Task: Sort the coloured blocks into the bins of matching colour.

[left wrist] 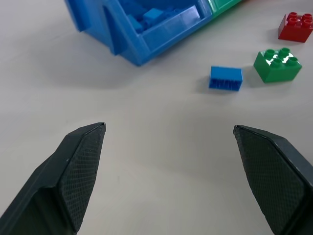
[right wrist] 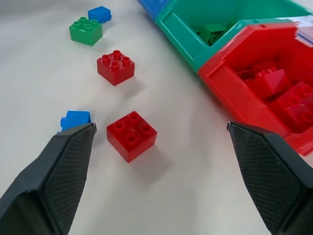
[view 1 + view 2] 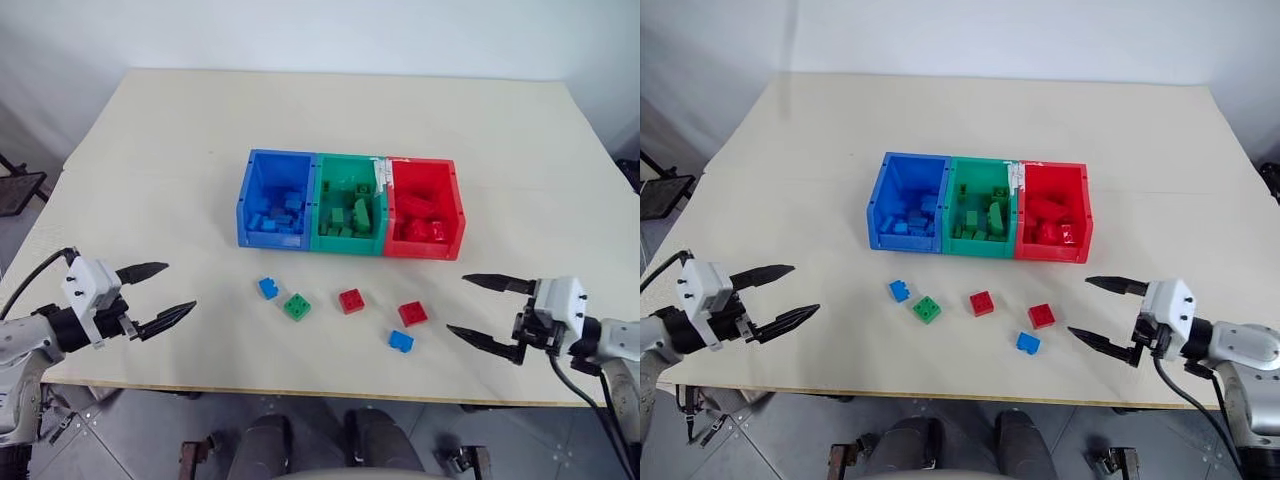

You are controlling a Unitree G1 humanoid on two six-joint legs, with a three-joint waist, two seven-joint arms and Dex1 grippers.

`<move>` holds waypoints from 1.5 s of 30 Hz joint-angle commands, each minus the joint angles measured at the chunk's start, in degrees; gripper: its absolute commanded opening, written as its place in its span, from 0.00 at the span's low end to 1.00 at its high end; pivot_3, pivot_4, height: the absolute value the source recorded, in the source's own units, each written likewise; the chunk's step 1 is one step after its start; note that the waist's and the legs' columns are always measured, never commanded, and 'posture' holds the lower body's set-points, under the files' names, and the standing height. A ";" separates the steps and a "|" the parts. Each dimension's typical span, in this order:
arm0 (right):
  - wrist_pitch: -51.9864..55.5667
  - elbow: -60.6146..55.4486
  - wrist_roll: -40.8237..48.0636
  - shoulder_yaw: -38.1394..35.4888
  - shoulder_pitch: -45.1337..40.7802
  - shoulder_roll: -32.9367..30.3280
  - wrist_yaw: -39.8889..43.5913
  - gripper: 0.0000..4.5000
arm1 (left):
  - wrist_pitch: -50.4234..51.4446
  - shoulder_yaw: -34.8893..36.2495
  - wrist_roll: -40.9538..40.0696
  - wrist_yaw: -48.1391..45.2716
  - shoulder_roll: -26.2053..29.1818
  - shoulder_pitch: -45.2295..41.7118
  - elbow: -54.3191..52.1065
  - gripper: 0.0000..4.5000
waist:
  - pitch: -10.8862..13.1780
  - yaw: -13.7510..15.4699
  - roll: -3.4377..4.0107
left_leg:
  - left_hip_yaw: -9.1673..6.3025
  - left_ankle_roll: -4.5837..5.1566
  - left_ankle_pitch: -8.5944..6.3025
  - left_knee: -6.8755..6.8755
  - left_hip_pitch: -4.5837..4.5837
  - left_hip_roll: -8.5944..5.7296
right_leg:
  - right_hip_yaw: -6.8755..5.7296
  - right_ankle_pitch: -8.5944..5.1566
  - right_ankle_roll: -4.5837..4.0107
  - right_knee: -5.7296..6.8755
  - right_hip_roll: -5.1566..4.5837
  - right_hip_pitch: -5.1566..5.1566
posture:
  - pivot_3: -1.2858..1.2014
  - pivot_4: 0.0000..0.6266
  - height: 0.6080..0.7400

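Five blocks loose on surface (image 3: 180, 140) before bins (image 3: 350, 205). Both grippers, left (image 3: 160, 295) and right (image 3: 485, 312), released, empty. Right should take nearest red block (image 3: 412, 313) squarely across flat sides.

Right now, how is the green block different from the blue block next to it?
The green block is green and squarish, showing four studs on top; the blue block is blue, looks smaller, and lies tipped on its side. The green block sits nearer the table's front edge; the blue block sits nearer the bins. Both lie loose on the table, unsorted.
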 commanded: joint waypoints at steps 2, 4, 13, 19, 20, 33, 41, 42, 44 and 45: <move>-1.27 -1.74 -0.66 1.37 -1.35 1.34 -2.05 1.00 | -0.38 -1.64 0.70 1.22 -0.53 -1.58 -0.64 0.99 | 0.00 -0.21 0.00 | 0.00 -0.01 -0.01 0.00 -0.01 0.00 | 0.00 0.00 0.00 0.02 0.00 -0.02 | 0.52 0.24 1.00; -0.96 -1.81 -0.43 1.41 -1.65 1.28 -2.42 1.00 | 0.64 -2.89 -0.25 1.06 -1.10 -2.18 -1.36 0.99 | 0.00 -0.24 0.00 | 0.00 -0.01 -0.01 0.00 0.00 0.00 | -0.01 0.00 0.00 0.05 0.02 -0.03 | 0.52 0.24 1.00; -1.36 2.97 0.24 -11.51 6.84 -5.82 0.10 1.00 | 2.31 -16.93 0.02 -3.28 -4.81 -9.29 -6.87 0.99 | -0.01 0.95 -0.03 | -0.06 0.01 -0.01 0.10 -0.07 -0.03 | -0.05 0.03 0.06 0.01 0.01 0.02 | 0.52 0.24 1.00; -3.08 5.81 -1.38 -13.06 10.82 -7.68 2.14 1.00 | 4.52 -24.26 -1.24 -7.25 -5.67 -13.83 -9.60 0.99 | -0.01 0.12 -0.03 | 0.01 0.00 -0.01 0.09 -0.01 -0.02 | 0.01 0.03 0.06 0.03 0.12 0.06 | 0.52 0.24 1.00; -2.51 5.82 -1.26 -11.69 10.26 -7.99 3.02 1.00 | 5.84 -24.82 -2.27 -8.46 -5.41 -14.37 -9.58 0.99 | -0.01 -0.16 -0.02 | 0.00 0.00 0.00 0.10 -0.02 -0.01 | 0.01 0.03 0.05 0.05 0.14 0.06 | 0.52 0.24 1.00; 2.66 15.39 -8.71 16.00 -19.74 -3.99 10.17 1.00 | 4.89 -21.35 -1.68 -9.35 -4.49 -12.58 -5.81 0.99 | 0.01 -1.35 -0.03 | -0.03 0.00 0.11 0.35 0.02 0.00 | 0.06 0.05 0.03 0.30 0.13 0.03 | 0.52 0.24 1.00; -2.91 29.24 -14.66 24.67 -31.28 0.42 15.81 0.96 | 5.62 -17.47 -2.56 -6.53 -3.46 -6.49 -10.86 1.00 | 0.01 -0.90 -0.01 | -0.13 0.00 0.09 0.25 -0.08 0.01 | -0.08 0.04 0.03 0.20 0.06 -0.06 | 0.52 0.24 1.00; -3.95 30.24 -14.83 24.85 -31.72 0.77 16.07 0.91 | 5.73 -17.18 -2.66 -6.26 -3.44 -6.25 -11.17 1.00 | 0.01 -0.90 -0.02 | -0.12 0.00 0.09 0.26 -0.09 0.01 | -0.08 0.04 0.03 0.18 0.05 -0.06 | 0.52 0.24 1.00; -4.58 31.33 -14.49 24.74 -32.16 1.39 16.46 0.79 | 6.10 -16.45 -3.06 -5.58 -3.52 -5.91 -11.68 1.00 | 0.01 -0.87 -0.02 | -0.12 0.01 0.08 0.27 -0.09 0.01 | -0.08 0.04 0.03 0.15 0.05 -0.03 | 0.52 0.24 1.00; -4.87 31.52 -14.21 24.46 -32.16 1.68 16.39 0.73 | 6.27 -16.20 -3.24 -5.35 -3.55 -5.78 -11.85 1.00 | 0.01 -0.90 -0.02 | -0.12 0.01 0.08 0.27 -0.08 0.02 | -0.09 0.04 0.03 0.16 0.04 -0.03 | 0.52 0.24 1.00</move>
